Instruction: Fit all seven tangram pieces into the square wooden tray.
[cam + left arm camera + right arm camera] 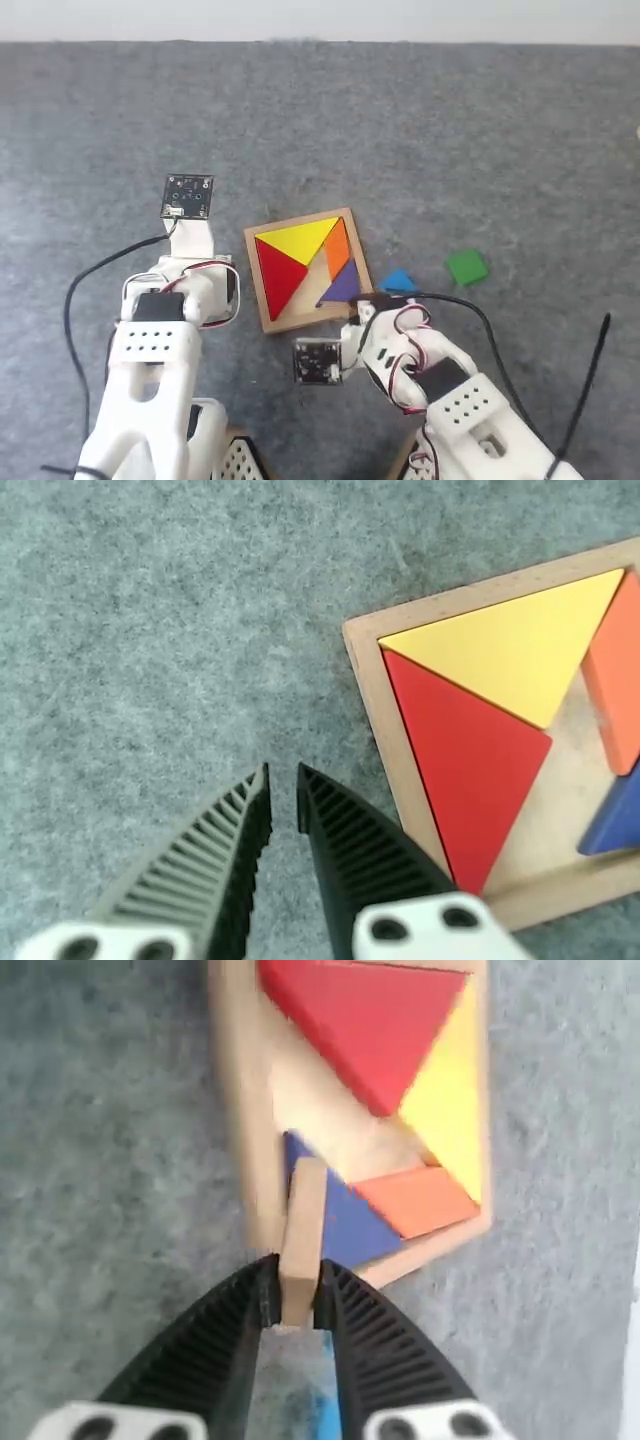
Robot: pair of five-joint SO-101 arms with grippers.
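In the right wrist view, a pale, natural-wood tangram piece (304,1210) is gripped on edge by the right gripper (297,1263), whose black ribbed fingers (240,1330) are closed against its two flat faces. Because it is seen edge-on, its outline cannot be made out. It is held at the lower middle of that frame, above the near rim of the square wooden tray (240,1110) and overlapping the purple triangle (345,1225).

Four pieces are already seated in the tray:
- a large red triangle (370,1020)
- a large yellow triangle (450,1100)
- an orange piece (420,1200)
- the purple triangle

A bare patch of tray floor (320,1120) is left between the red and purple pieces.

The step in hand is judged to be seating the held piece in that gap. It would best be carried further in over the bare floor and turned until its edges run parallel with the neighbouring pieces. It should then be tipped from upright towards flat before being lowered. Release is best delayed until one edge rests on the floor. Care is called for near the purple triangle, which could be nudged out of place, and the tray may slide on the grey felt mat (450,130).

In the high view, a blue piece (398,282) and a green square (466,266) lie on the mat right of the tray, not yet placed. The left gripper (282,772) is seen over the mat at the lower centre of its own view, just beside the tray's corner. Its fingers are drawn close with a thin slit between them, and nothing is held.
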